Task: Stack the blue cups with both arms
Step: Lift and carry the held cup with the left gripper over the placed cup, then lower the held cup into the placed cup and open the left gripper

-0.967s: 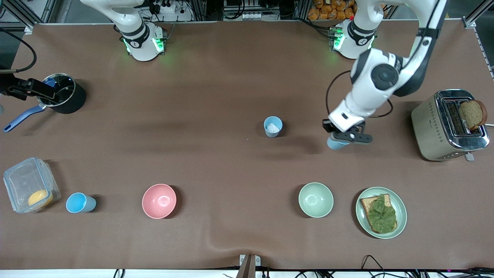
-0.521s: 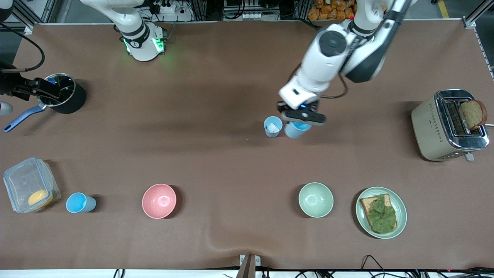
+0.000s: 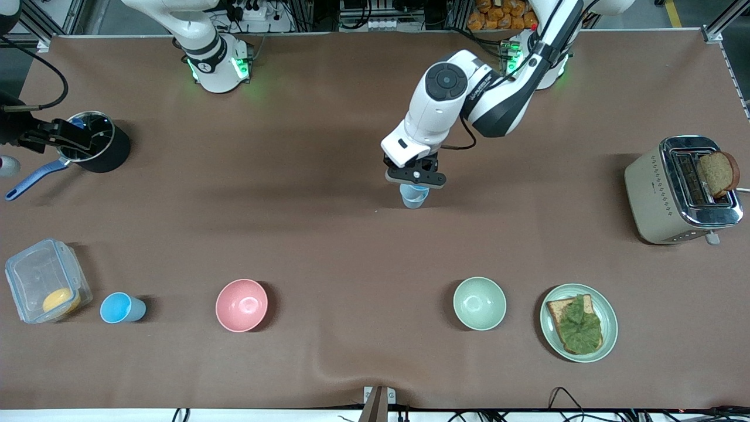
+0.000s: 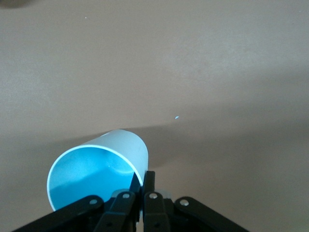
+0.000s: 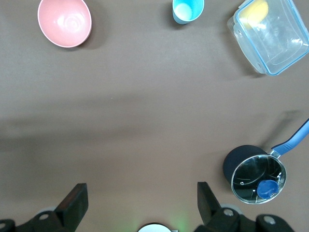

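Sky-blue inside and greyer outside, a smooth tapered plastic cup (image 4: 99,166) hangs by its rim from the left gripper (image 3: 415,177), clamped tight, over mid-table. Another blue cup (image 3: 122,308) stands beside a clear lidded box (image 3: 44,281). Right gripper (image 5: 140,205) waits, fingers wide apart.

Brown desk (image 3: 328,246) throughout. Sky-blue cup (image 3: 121,308), pink bowl (image 3: 241,305), pale-green bowl (image 3: 479,303). Green plate (image 3: 609,319) carries brown toast (image 3: 559,310) under green lettuce (image 3: 580,328). Black saucepan (image 3: 99,149), blue handle (image 3: 32,179). Glossy white arms (image 3: 445,99), black bands.
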Robot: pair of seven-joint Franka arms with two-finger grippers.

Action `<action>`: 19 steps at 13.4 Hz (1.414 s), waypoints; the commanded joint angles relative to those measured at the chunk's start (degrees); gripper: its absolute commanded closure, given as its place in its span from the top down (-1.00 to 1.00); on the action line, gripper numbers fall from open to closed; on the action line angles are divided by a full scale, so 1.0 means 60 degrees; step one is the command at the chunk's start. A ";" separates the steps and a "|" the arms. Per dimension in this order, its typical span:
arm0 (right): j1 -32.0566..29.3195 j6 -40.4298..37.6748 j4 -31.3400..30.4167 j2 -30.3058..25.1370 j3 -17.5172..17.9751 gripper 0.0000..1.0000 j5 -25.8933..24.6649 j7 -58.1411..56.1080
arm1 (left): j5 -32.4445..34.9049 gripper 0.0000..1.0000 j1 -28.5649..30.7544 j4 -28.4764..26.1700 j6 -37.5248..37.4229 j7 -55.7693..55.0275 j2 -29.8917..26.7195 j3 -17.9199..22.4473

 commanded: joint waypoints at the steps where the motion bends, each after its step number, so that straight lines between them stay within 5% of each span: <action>1: -0.0250 -0.0127 0.0127 0.0040 0.0198 1.00 -0.0189 -0.0067 | -0.0104 -1.00 0.0002 0.0068 -0.0184 -0.0290 0.0060 0.0016; 14: -0.0338 -0.0186 0.0127 0.0055 0.0183 1.00 -0.0115 -0.0082 | -0.0104 -1.00 0.0002 0.0082 -0.0169 -0.0672 0.0441 0.0030; 16: -0.0338 -0.0186 0.0112 0.0055 0.0183 1.00 -0.0115 -0.0082 | -0.0046 -0.25 0.0031 0.0097 -0.0169 -0.0542 0.0441 0.0030; 18: -0.0338 -0.0186 0.0127 0.0055 0.0183 1.00 -0.0115 -0.0082 | -0.0002 0.99 0.0105 0.0097 -0.0169 -0.0307 0.0369 0.0045; 19: -0.0338 -0.0186 0.0127 0.0055 0.0183 1.00 -0.0115 -0.0082 | -0.0001 1.00 0.0279 0.0097 -0.0169 -0.0016 0.0296 0.0045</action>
